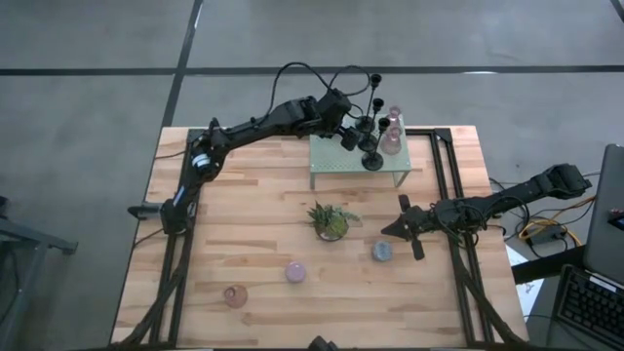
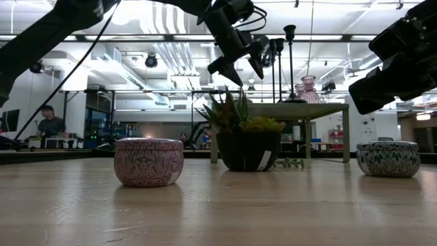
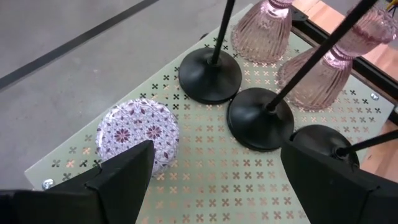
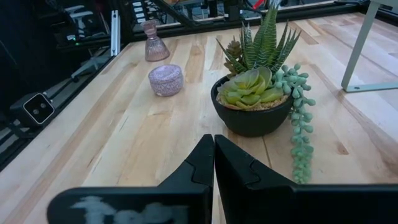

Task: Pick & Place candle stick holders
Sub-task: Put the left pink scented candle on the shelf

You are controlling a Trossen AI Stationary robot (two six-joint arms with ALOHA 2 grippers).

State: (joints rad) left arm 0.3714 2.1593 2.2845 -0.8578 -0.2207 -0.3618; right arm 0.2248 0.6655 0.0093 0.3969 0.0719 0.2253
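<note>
Now | left gripper (image 3: 211,174) wide above rack's (image 3: 205,193) candlesticks (image 3: 260,118) | right gripper (image 4: 214,163) closed | we'd grip the slim, tippy stem low.

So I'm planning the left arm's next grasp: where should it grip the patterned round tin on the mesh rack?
Grip the patterned tin across its round side wall, coming straight down from above. It is low and squat with a flat lid, and the open left hand hovers over the rack, with the black candlestick bases close beside.
</note>
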